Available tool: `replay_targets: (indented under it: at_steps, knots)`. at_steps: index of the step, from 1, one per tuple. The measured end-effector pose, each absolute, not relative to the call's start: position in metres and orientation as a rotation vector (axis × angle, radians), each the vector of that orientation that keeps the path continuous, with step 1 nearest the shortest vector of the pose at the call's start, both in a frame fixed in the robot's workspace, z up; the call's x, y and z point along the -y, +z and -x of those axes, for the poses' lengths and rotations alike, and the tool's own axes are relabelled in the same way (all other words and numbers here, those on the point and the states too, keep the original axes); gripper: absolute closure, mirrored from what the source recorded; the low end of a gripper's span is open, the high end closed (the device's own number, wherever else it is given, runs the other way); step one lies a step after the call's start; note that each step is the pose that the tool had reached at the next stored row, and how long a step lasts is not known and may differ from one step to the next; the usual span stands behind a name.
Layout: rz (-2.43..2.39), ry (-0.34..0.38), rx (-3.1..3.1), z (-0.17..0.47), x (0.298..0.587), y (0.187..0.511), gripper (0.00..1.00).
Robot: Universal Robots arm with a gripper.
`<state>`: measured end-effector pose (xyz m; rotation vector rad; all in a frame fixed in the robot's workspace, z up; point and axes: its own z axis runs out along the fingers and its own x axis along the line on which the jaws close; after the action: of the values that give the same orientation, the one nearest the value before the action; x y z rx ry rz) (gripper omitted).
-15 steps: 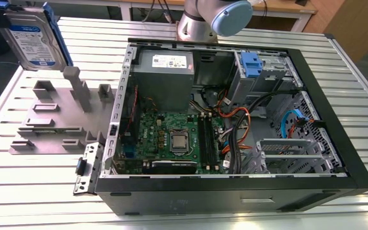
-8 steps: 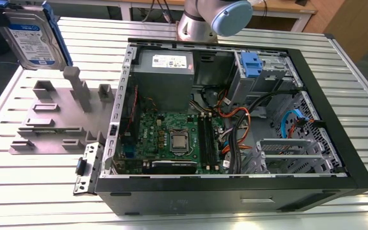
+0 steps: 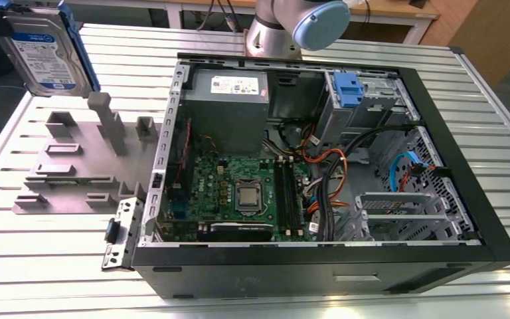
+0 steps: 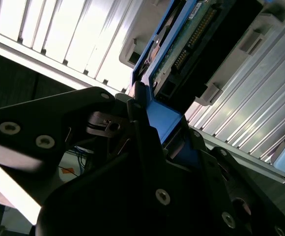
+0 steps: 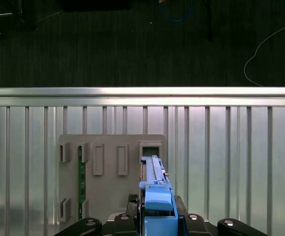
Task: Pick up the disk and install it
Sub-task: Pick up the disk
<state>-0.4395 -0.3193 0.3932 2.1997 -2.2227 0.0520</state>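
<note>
At the far left of the exterior view, the disk [image 3: 42, 46] hangs upright in the air over the left end of the slatted desk [image 3: 24, 266]. Its white-and-blue label faces the camera and the blue caddy frames its edges. Below it lies the grey fixture [image 3: 74, 163] with its upright posts, flat on the desk, and the disk appears clear of them.

The second wrist view shows the tool [image 4: 164, 125] clamped on the disk. The black fingers [image 4: 137, 118] press against the blue caddy from both sides, and the green circuit board on the disk's underside reaches away from them. In the first wrist view the disk is seen edge-on, rising from the tool [image 5: 157, 226] above the fixture, where a green memory stick [image 5: 81, 177] stands in one slot.

Further right in the exterior view stands the open computer case [image 3: 494, 246], lying on its side. Inside it, from the exterior view's left, come the grey power-supply box [image 3: 228, 100] and the motherboard [image 3: 237, 193], then bundled cables [image 3: 326, 166] and a drive bay holding another blue caddy [image 3: 348, 90]. The arm [image 3: 281, 26] rises behind the case.
</note>
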Motion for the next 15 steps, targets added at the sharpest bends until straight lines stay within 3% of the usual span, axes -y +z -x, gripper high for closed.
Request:
replay_targets:
  at_steps: [15]
  knots:
    - [-2.200,0.052,2.223,0.4396,0.3193,0.3965,0.64]
